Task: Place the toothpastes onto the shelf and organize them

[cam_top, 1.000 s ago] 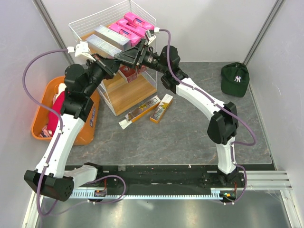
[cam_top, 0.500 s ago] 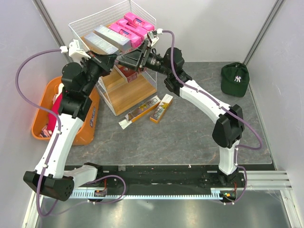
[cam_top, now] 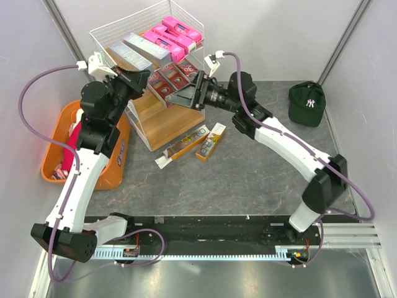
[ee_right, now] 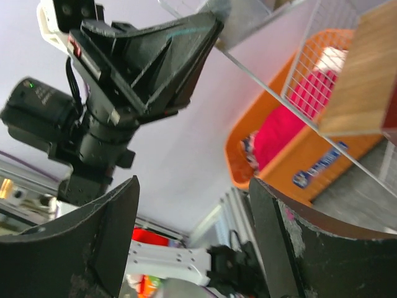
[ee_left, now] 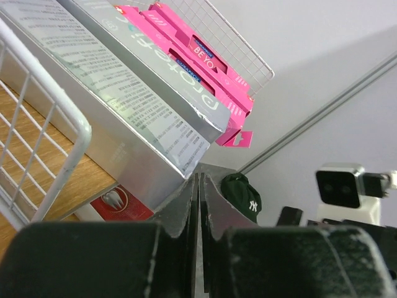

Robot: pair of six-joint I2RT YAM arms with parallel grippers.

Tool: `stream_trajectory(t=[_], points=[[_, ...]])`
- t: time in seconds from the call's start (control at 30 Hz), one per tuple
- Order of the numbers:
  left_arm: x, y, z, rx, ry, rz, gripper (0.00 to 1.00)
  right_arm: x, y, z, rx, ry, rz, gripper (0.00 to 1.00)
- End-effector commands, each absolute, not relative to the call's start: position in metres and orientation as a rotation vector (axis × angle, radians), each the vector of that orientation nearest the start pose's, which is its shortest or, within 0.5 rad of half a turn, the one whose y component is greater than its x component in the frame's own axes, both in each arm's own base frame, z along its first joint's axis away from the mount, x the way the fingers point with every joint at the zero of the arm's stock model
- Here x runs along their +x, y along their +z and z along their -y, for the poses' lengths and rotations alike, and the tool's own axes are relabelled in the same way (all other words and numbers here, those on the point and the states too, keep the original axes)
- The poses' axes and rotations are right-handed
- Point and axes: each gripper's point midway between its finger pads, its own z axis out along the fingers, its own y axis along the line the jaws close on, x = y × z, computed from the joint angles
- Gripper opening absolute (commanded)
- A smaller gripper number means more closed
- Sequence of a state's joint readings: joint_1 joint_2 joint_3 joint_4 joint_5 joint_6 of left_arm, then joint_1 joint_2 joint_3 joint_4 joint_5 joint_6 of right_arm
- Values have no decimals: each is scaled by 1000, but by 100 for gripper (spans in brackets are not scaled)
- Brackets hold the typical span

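The shelf [cam_top: 124,28] stands at the back left. Its top board holds silver-grey toothpastes [cam_top: 130,54] and hot pink toothpastes [cam_top: 170,36]. Dark red toothpastes [cam_top: 175,76] lie on the middle board. Two gold-white-black toothpastes [cam_top: 186,146] lie on the table in front of the shelf. My left gripper [cam_top: 141,77] is shut and empty at the near end of the silver boxes [ee_left: 142,105], its tip [ee_left: 198,186] just below them. My right gripper [cam_top: 184,95] is open and empty beside the shelf's front right corner; its view [ee_right: 192,186] faces the left gripper [ee_right: 155,56].
An orange basket [cam_top: 53,146] with red and white cloths sits left of the shelf, also in the right wrist view [ee_right: 298,155]. A dark green cap [cam_top: 307,102] lies at the back right. The table edge and arm bases are at the front.
My right gripper has pulled back to the right, away from the front of the shelf's top level, uncovering the dark red boxes. My left gripper rose slightly to the silver boxes' end.
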State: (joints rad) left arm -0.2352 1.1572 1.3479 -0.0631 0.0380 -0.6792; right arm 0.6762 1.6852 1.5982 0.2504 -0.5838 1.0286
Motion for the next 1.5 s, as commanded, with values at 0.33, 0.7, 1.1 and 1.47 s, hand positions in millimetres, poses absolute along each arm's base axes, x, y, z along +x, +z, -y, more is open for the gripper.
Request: stream_trajectory(t=[0.33,0.7,1.1,1.47], points=[[316,440,144,-74,-834,-1418,48,312,293,-352,-261,1194,-2010,88],[297,307,136,-229,-763,-1657,99,359,197,-349,-227,966,-2170,91],[289,160,112,-514,-557,-1962,97,447,156,-336,-98,848,-2112,91],[284,81,101,-676,-418,-2149,89,502,122,-331,-41,815,-2117,91]])
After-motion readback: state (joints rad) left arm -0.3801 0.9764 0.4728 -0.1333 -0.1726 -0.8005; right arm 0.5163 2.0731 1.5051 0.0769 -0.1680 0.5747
